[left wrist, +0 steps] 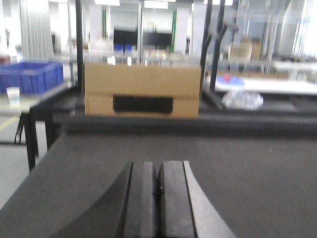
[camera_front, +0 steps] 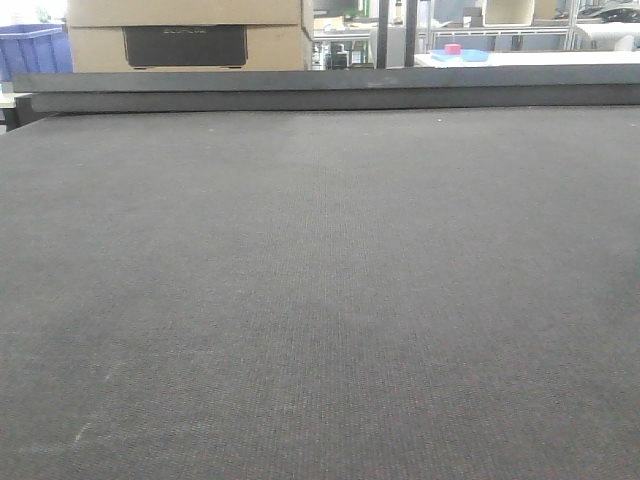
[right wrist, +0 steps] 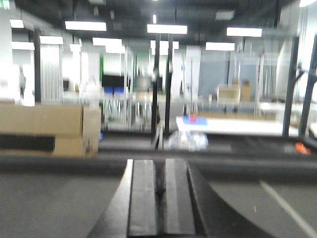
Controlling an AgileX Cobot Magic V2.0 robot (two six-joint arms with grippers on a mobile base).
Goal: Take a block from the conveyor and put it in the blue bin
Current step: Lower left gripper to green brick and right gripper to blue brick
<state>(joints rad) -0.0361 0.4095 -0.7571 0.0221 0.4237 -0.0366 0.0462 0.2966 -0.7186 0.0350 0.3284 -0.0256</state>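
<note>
The conveyor [camera_front: 320, 280] fills the front view as a wide, dark grey woven belt with a raised dark rail [camera_front: 320, 90] along its far edge. No block shows on it in any view. A blue bin [camera_front: 30, 50] stands beyond the belt's far left corner and also appears as the blue bin [left wrist: 29, 77] in the left wrist view. My left gripper [left wrist: 157, 163] hovers over the belt with its pads pressed together and nothing between them. My right gripper [right wrist: 159, 161] is shut too, above the belt, holding nothing. Neither gripper appears in the front view.
A cardboard box [camera_front: 190, 35] stands behind the rail at the far left, seen as the cardboard box [left wrist: 142, 89] from the left wrist. On a white table [camera_front: 560, 58] at the far right lies a small pink thing [camera_front: 453, 48] on a blue piece. Crumpled clear plastic [left wrist: 241, 99] sits behind the rail.
</note>
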